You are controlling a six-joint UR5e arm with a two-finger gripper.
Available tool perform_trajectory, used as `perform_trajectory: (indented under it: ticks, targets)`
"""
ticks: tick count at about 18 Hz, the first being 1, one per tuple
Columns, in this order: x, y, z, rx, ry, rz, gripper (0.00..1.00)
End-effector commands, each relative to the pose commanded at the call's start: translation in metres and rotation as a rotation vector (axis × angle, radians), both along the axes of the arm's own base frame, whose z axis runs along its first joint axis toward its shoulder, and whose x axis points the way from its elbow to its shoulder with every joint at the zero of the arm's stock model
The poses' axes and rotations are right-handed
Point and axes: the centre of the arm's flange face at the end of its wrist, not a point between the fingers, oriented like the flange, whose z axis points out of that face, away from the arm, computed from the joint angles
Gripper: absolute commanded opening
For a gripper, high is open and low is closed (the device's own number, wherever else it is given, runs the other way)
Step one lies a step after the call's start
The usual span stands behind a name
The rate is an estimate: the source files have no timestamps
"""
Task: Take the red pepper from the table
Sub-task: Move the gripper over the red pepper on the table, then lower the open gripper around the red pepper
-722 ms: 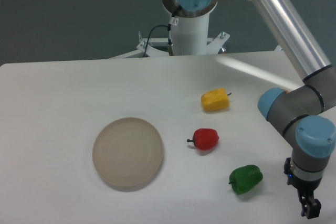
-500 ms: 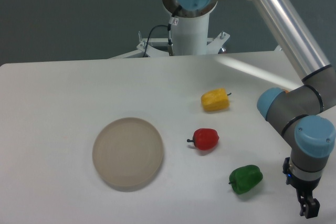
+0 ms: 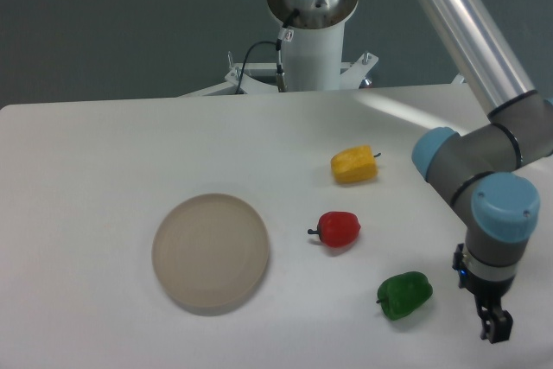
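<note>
Beige is what you meet first at lower left: a round plate [image 3: 211,252] lying flat on the table [image 3: 86,170], well apart from everything else. Move right to centre frame and you find the red pepper [image 3: 339,229] on its side, stem pointing left, untouched on the white surface. Above it, toward upper right, sits a yellow pepper [image 3: 354,164]; below and right, a green pepper [image 3: 404,295]. At the far lower right the gripper [image 3: 495,327] hangs well above the tabletop, just beside the green one. You cannot tell whether its fingers are parted or together; they look like one dark shape.

Watch the approach: the green pepper lies between the claw and your target, so a low, direct sweep would likely knock it, and the glossy red skin may slip from an off-centre pinch.
</note>
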Motion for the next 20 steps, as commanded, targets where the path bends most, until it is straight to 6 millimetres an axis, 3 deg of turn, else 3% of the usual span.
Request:
perform_trajectory:
  ticks: [4,8,13,15,20]
  targets:
    - [0.059,-0.009,0.013,-0.001,-0.053,-0.034,1.0]
    - [0.114,-0.021,0.009,-0.018,-0.103,-0.002,1.0]
    - [0.153,-0.029,-0.005,-0.032,-0.146,0.087,1.0]
    - [0.167,-0.023,-0.007,-0.033,-0.153,0.104,1.0]
    - [0.187,-0.018,-0.016,-0.018,-0.158,0.136,1.0]
